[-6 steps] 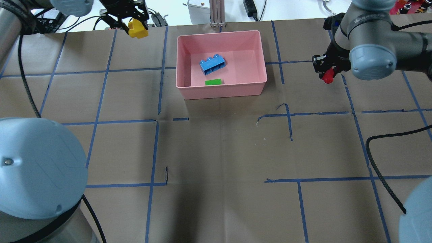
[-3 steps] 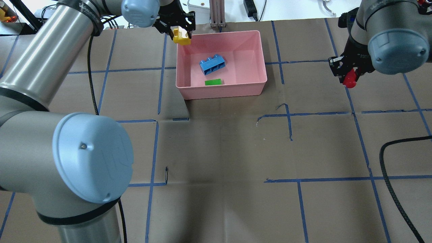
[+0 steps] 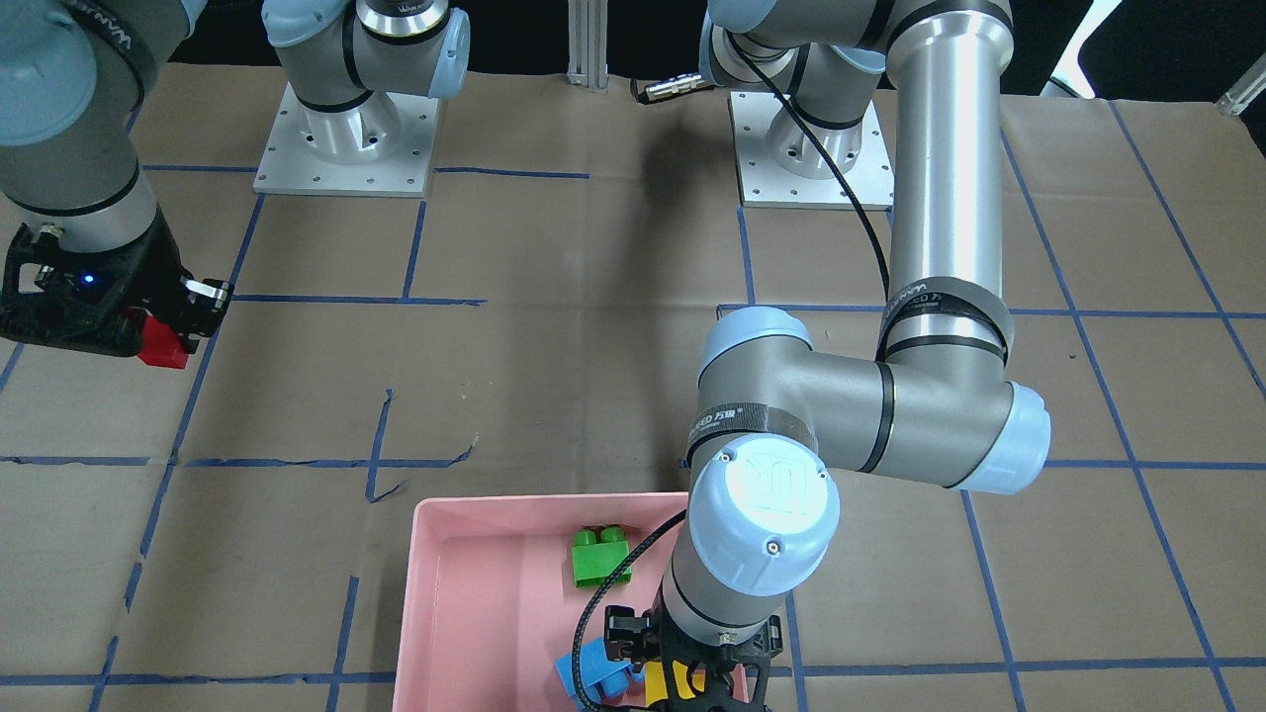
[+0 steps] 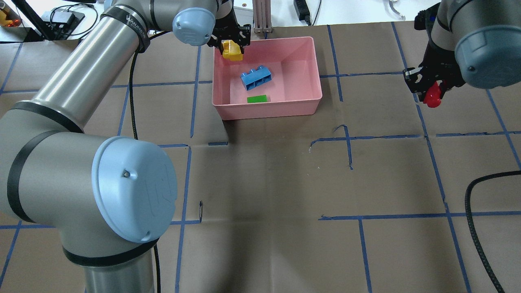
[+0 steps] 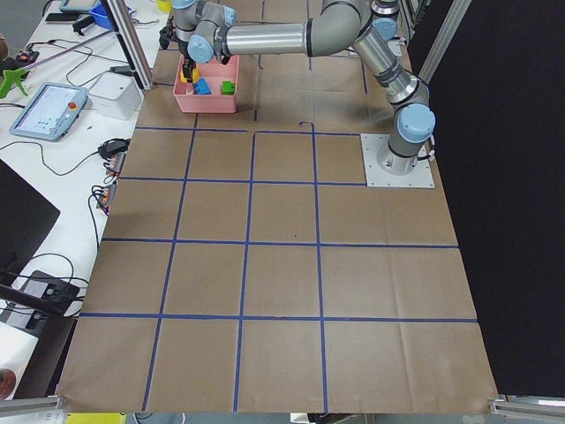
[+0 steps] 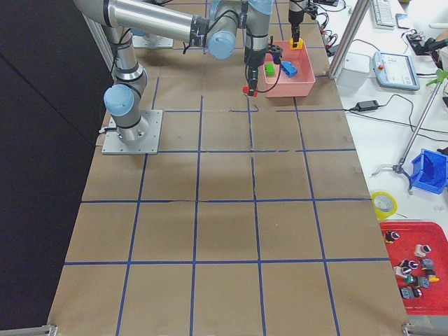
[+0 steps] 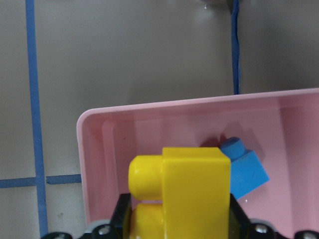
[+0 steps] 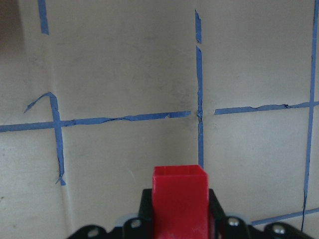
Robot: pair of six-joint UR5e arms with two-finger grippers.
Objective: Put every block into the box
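over the box (image 4: 266, 110) corner, left arm (image 4: 81, 77) points down, jaws pinching yellow block (image 4: 232, 51); right jaws pinch red block (image 4: 432, 97).

Overhead and front cameras face each other, sharing the box (image 4: 268, 110).

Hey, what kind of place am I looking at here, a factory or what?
Most likely a robotics lab, not a factory: two arms bolted on base plates to a paper-covered table marked with a blue tape grid, and what looks like a teach pendant on the side desk.

Brown blue-taped table (image 4: 264, 183), pink box (image 4: 268, 110)
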